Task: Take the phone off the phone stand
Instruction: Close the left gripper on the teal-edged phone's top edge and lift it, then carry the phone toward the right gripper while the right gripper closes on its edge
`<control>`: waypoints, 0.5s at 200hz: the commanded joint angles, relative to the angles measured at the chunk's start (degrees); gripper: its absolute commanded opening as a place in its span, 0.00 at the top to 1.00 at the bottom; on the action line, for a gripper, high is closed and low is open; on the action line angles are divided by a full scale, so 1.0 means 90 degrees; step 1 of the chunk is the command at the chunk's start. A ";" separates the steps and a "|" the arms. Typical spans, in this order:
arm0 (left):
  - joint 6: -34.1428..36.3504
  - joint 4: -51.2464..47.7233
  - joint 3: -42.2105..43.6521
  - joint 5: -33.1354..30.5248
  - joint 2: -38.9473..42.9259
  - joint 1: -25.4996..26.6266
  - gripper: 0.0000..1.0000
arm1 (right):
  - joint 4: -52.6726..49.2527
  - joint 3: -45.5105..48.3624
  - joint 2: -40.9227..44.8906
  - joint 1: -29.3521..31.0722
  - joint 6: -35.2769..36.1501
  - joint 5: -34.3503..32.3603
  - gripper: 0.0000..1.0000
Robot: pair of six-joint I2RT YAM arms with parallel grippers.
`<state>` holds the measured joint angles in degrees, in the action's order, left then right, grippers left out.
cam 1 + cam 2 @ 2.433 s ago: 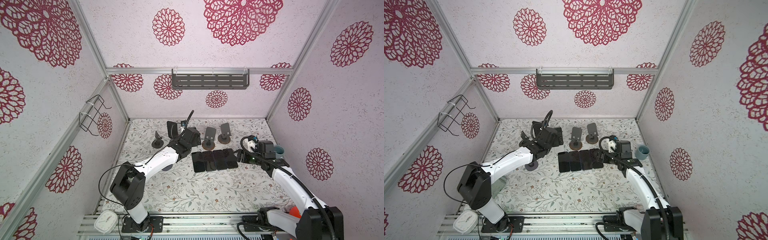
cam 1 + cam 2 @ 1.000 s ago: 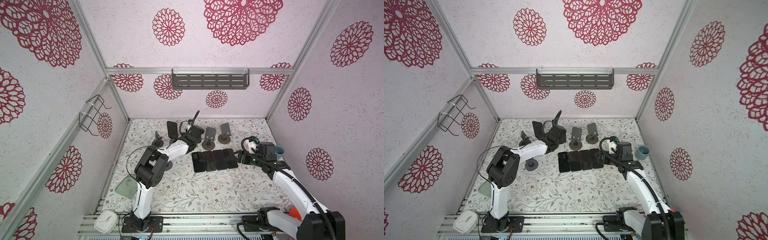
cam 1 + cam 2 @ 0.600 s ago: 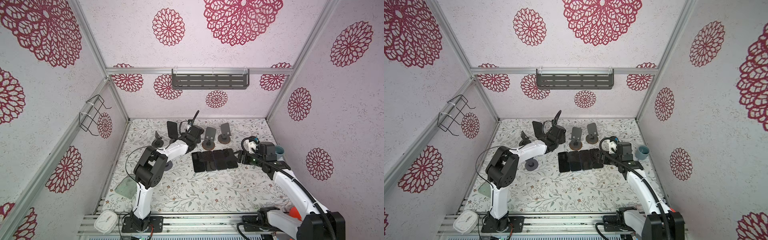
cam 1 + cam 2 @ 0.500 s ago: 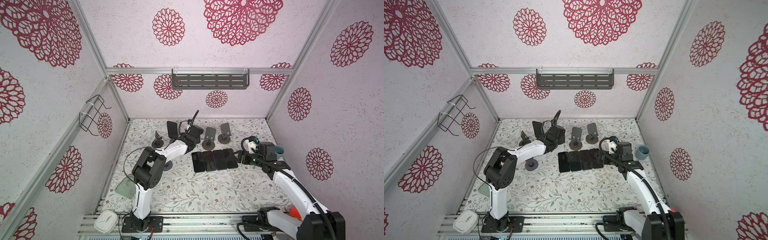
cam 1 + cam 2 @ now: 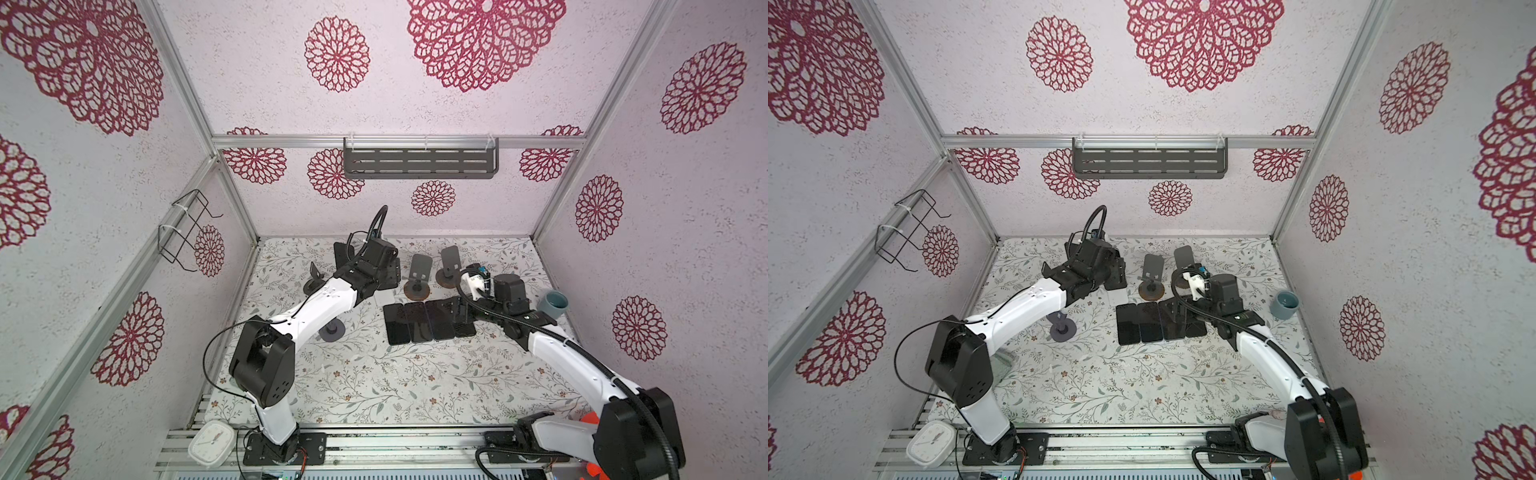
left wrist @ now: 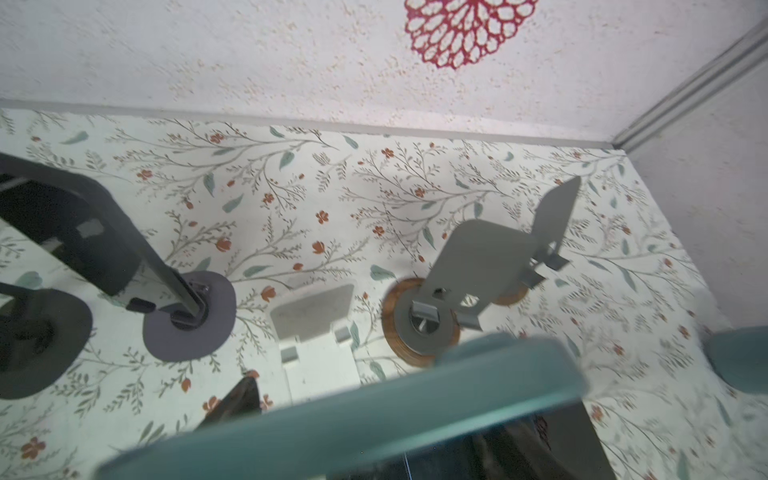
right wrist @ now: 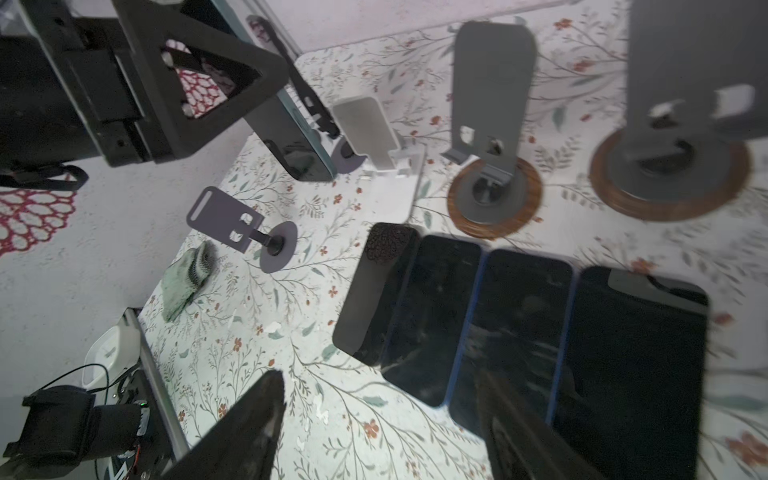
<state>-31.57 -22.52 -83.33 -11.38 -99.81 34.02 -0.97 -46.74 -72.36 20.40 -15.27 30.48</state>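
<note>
The phone (image 6: 353,419) looks teal-edged, tabletop (image 5: 374,374) floral, walls (image 5: 457,104) crimson-rosetted.

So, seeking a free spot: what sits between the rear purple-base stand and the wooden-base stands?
A white stand, shown plainly in the left wrist view.

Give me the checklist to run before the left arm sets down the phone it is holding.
1. Phone held by the left gripper: ok, the jaws are closed across it.
2. Phone clear of the white stand: ok, the stand sits empty.
3. Landing spot: ok, there is bare table just left of the row of four phones.
4. Right gripper out of the way: ok, it is open and empty over the row's right end.
5. Grip firm enough for the move: cannot tell.
</note>
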 commanded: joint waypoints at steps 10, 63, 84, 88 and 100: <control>-0.0420 -0.0222 0.0143 0.2867 0.0479 -0.0525 0.44 | 0.1289 -0.0385 -0.0432 0.0502 -0.0046 0.0347 0.23; -0.0496 -0.0075 0.0489 0.4135 0.0719 -0.0839 0.47 | 0.2011 -0.0626 -0.1007 0.0811 -0.0200 0.0787 0.24; -0.0647 0.0251 0.0619 0.4468 0.0700 -0.0851 0.48 | 0.2027 -0.0833 -0.1336 0.0915 -0.0235 0.0854 0.27; -0.0660 0.0280 0.0625 0.4511 0.0690 -0.0850 0.48 | 0.2041 -0.0855 -0.1397 0.0939 -0.0257 0.0868 0.28; -0.0667 0.0314 0.0644 0.4590 0.0680 -0.0855 0.49 | 0.2172 -0.0890 -0.1541 0.0957 -0.0357 0.0926 0.31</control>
<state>-36.58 -24.43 -77.45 23.81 -95.61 26.15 13.93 -52.62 -84.51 28.10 -16.62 36.12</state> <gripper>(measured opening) 0.739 0.712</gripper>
